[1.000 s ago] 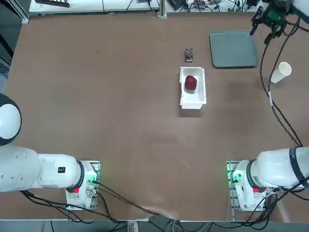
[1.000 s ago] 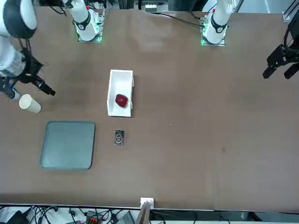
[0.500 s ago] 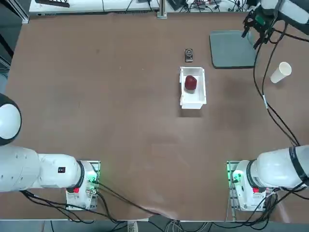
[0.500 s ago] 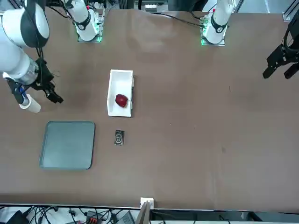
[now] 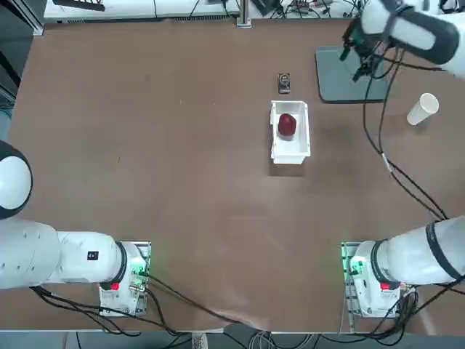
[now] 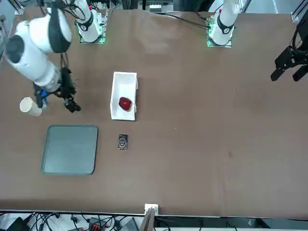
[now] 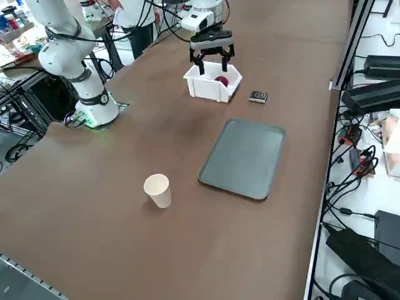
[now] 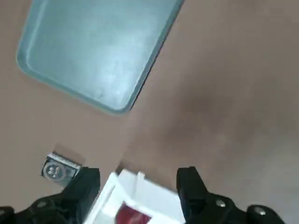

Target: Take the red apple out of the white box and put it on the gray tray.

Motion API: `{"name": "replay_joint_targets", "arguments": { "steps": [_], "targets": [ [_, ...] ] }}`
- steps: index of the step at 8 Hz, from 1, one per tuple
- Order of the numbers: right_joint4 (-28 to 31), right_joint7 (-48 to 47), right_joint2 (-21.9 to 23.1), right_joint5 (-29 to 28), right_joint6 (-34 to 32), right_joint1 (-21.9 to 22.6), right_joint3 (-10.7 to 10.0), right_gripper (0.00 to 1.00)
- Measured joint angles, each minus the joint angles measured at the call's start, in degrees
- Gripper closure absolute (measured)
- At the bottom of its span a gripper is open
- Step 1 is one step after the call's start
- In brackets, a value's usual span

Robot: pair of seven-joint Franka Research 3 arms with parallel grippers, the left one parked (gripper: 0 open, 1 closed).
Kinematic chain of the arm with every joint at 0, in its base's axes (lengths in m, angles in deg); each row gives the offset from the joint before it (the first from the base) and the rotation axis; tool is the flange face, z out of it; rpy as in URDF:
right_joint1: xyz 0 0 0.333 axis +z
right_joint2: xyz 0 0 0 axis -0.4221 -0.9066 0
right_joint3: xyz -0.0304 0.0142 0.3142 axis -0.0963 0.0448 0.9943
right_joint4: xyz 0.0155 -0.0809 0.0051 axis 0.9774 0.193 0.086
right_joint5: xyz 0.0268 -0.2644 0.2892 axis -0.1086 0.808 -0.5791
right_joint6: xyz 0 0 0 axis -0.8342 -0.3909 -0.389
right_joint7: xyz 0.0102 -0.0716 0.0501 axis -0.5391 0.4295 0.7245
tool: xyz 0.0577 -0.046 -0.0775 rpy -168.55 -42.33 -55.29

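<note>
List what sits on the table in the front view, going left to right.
Paper cup → right end effector → gray tray → small black device and white box holding the red apple.

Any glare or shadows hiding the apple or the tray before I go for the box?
Top view: no glare; red apple shows plainly in the white box. Right side view: the open claw hangs before the box, apple partly visible. Right wrist view: gray tray has a pale sheen, a soft shadow lies on the table, apple cut by the frame edge.
</note>
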State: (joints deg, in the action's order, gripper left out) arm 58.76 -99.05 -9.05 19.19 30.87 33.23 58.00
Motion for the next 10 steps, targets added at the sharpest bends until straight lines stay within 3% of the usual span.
{"name": "replay_joint_targets", "arguments": {
  "steps": [6,10],
  "targets": [
    [3.65,-32.91,-5.21,-0.03,9.05,12.70,0.10,0.00],
    [3.70,-39.15,-8.82,-0.03,12.90,15.98,0.07,0.00]
  ]
}}
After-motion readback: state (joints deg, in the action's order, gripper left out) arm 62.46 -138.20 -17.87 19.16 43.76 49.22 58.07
